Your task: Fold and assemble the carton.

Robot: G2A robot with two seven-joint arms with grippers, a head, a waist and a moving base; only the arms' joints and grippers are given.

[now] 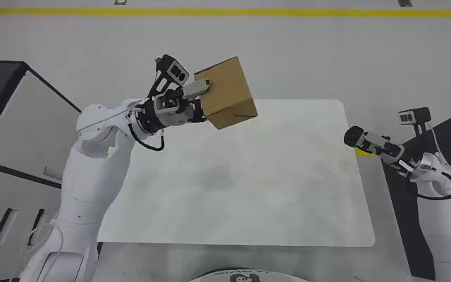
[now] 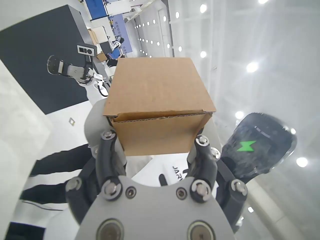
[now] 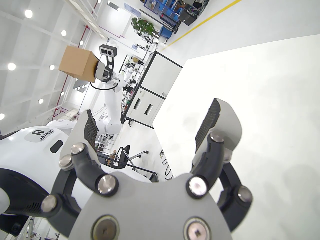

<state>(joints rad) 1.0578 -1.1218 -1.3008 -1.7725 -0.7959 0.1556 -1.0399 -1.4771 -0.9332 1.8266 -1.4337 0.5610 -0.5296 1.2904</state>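
- Holding the carton (image 1: pixel 225 92) is the left end effector (image 1: pixel 199 101). Its jaws are closed across the carton's left end, one finger on each of two opposite faces; you can confirm this in the left wrist view.
- You will find the carton raised clear of the worktop (image 1: pixel 282 183), over the far-left corner and tilted. Nothing supports it but that grip.
- It is formed into a box, but not fully closed. The face towards the left wrist shows a tucked flap lying nearly flush, with a slight gap at one corner. In my judgement the lift is a step in handling the box.
- The right end effector (image 3: pixel 152 122) is spread wide and holds nothing. It sits at the right edge of the worktop, well apart from the carton. I judge it parked there because no second grip is needed.
- One concern: the carton is pinched at one end only, so its walls may flex. You should set it down gently.
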